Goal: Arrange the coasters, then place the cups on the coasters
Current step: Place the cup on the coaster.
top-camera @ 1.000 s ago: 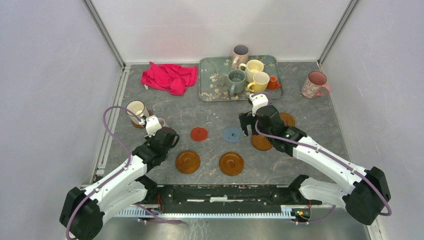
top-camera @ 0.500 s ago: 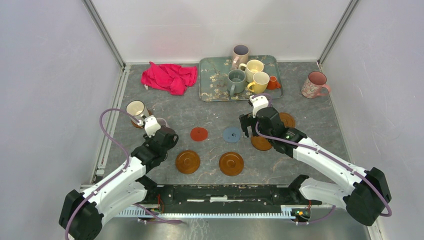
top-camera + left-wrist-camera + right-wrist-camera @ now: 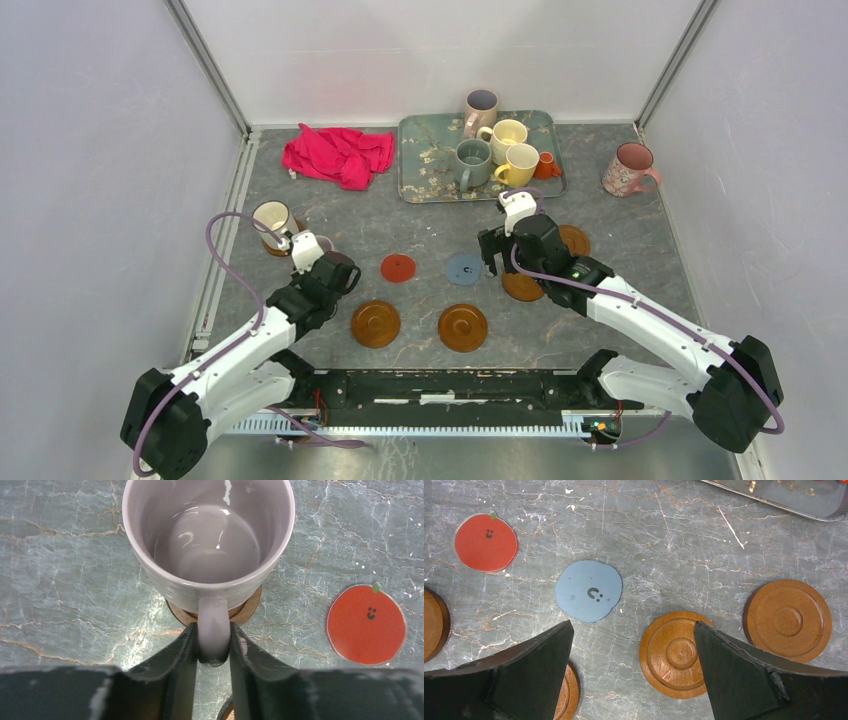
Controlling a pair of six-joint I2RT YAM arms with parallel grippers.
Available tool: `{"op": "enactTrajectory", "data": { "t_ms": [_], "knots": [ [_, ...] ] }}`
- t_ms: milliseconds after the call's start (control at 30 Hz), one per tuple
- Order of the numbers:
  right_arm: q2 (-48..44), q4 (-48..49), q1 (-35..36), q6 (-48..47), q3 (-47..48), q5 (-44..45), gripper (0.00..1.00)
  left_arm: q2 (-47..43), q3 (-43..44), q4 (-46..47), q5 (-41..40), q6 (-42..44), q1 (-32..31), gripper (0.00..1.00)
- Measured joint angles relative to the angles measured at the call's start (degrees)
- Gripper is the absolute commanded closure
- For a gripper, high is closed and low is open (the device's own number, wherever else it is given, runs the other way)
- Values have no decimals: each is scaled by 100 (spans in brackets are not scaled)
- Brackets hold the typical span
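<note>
A cream cup (image 3: 271, 218) stands on a dark brown coaster (image 3: 250, 605) at the left. My left gripper (image 3: 213, 635) is shut on the handle (image 3: 213, 622) of a mauve cup beside it, one finger on each side. My right gripper (image 3: 633, 625) hangs open above the table, between the blue coaster (image 3: 588, 591) and an amber coaster (image 3: 676, 652), holding nothing. The red coaster (image 3: 397, 267) lies mid-table. Two amber coasters (image 3: 375, 323) (image 3: 462, 327) lie nearer the front, and another amber coaster (image 3: 574, 238) lies at the right. Mauve (image 3: 480, 108), cream (image 3: 507, 134), grey-green (image 3: 472, 162), yellow (image 3: 521, 163) and tiny orange (image 3: 546, 165) cups sit on the tray.
The teal blossom tray (image 3: 420, 170) lies at the back centre. A red cloth (image 3: 338, 153) is bunched to its left. A pink floral cup (image 3: 630, 168) stands on the table at the back right. White walls with metal rails enclose three sides.
My left gripper has stayed at the mauve cup's handle, shut on it. The right arm has barely moved.
</note>
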Motion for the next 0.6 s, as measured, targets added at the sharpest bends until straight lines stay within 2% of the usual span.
{"op": "enactTrajectory", "data": {
  "t_ms": [67,100,433,600],
  "knots": [
    [0,2,0,-2,0,-15,2,74,35,-15,11,13,0,93],
    [0,2,0,-4,0,-17,2,101,57,-13,-4,-33,-2,97],
    [-4,42,0,-26,-87,-35,2,42,149,-208,9,-35,-42,98],
    [-4,85,0,-28,-87,-39,2,-7,297,-461,-79,-35,-313,98]
  ]
}}
